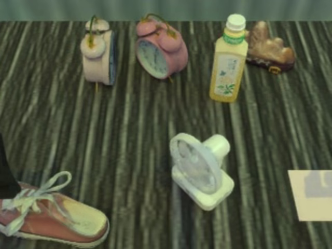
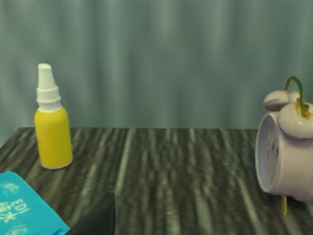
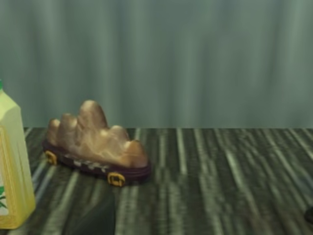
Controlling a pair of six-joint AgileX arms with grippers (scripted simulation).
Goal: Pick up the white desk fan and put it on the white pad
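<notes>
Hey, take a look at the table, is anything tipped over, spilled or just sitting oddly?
Nothing is spilled or broken. The white desk fan stands on its base, turned at an angle, apart from the white pad at the table's right edge. The pink alarm clock appears to lean. A shoe lies among desk items.

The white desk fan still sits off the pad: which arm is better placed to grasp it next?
Probably the right. The white desk fan stands right of the table's centre, and the white pad lies at the right edge, so both favour that side. Only part of the left gripper shows in the top view.
</notes>
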